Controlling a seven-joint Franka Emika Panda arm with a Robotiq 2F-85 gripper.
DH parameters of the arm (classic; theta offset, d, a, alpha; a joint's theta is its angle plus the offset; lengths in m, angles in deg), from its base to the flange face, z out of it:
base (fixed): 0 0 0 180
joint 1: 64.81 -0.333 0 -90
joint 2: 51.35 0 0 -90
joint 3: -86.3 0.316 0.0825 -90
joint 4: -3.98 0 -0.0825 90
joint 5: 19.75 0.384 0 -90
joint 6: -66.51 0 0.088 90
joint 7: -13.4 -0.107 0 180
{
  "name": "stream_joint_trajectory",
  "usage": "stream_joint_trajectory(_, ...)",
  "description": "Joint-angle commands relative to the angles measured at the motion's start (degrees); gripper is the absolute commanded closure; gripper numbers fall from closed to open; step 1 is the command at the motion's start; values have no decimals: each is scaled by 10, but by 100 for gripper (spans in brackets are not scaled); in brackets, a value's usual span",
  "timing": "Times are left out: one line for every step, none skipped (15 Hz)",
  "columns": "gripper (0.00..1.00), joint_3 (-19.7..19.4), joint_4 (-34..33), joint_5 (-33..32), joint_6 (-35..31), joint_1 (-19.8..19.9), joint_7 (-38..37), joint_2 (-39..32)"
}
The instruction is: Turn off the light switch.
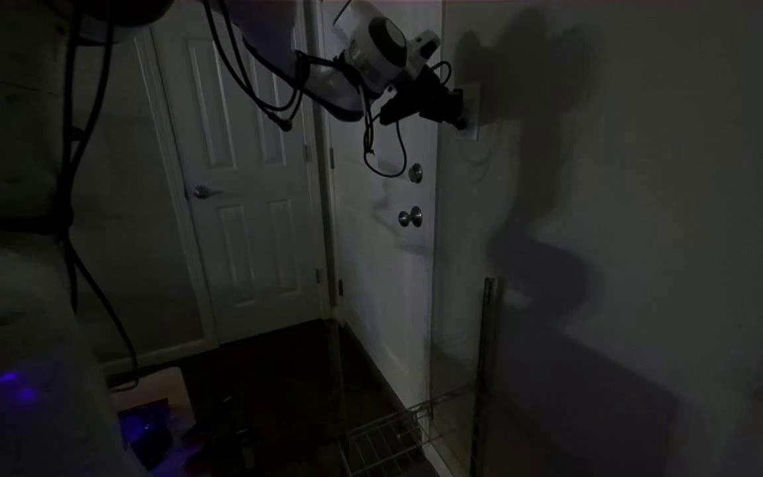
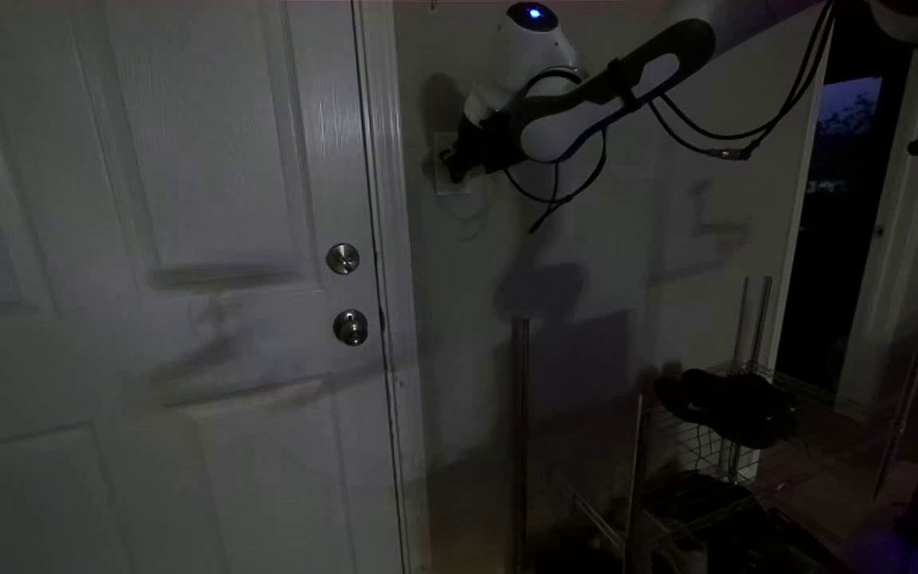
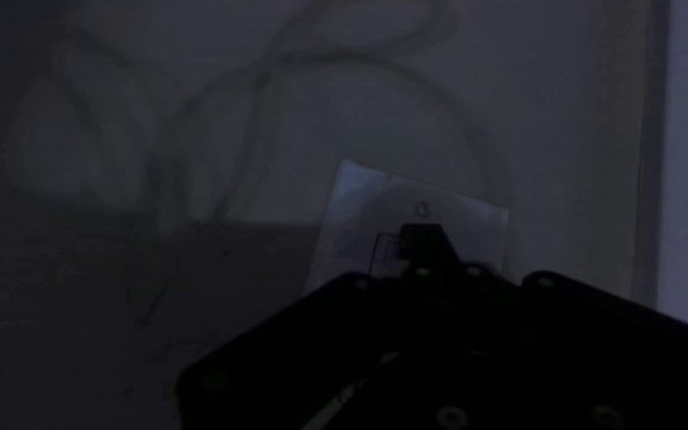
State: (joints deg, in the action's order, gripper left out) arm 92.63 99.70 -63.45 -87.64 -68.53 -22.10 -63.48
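The light switch is a white upright wall plate beside the door frame. It shows in both exterior views and, tilted, in the wrist view. My gripper is shut, with its dark fingertips together over the middle of the plate. In both exterior views the gripper is right at the plate and seems to touch it or nearly so. The toggle is mostly hidden behind the fingertips; only part of its rectangular outline shows to their left. The picture is too dark to tell the toggle's position.
A white door with a round metal knob and a deadbolt stands beside the switch. Below are a wire rack and a metal post. Cables hang from the arm. The room is dark.
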Motion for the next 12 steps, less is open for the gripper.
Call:
stream_joint_trajectory(98, -13, -26, -42, -7, -12, -50, -16)
stream_joint_trajectory(98, -13, -24, -42, 2, -13, -54, -16)
stream_joint_trajectory(98, -11, -21, -39, 8, -13, -54, -15)
stream_joint_trajectory(99, -4, -12, -13, 20, -9, -39, -10)
stream_joint_trajectory(100, 1, -1, 7, 24, -5, -25, -4)
stream_joint_trajectory(99, 5, 20, 23, 30, -1, -17, 10)
stream_joint_trajectory(100, 5, 31, 32, 34, 0, -16, 17)
stream_joint_trajectory(99, 4, 53, 37, 41, 0, -18, 32)
stream_joint_trajectory(99, 4, 72, 42, 47, 1, -17, 43)
stream_joint_trajectory(99, 4, 91, 49, 49, 2, -16, 53)
stream_joint_trajectory(99, 3, 104, 55, 49, 3, -16, 59)
stream_joint_trajectory(99, -20, 119, 72, 43, -15, -6, 67)
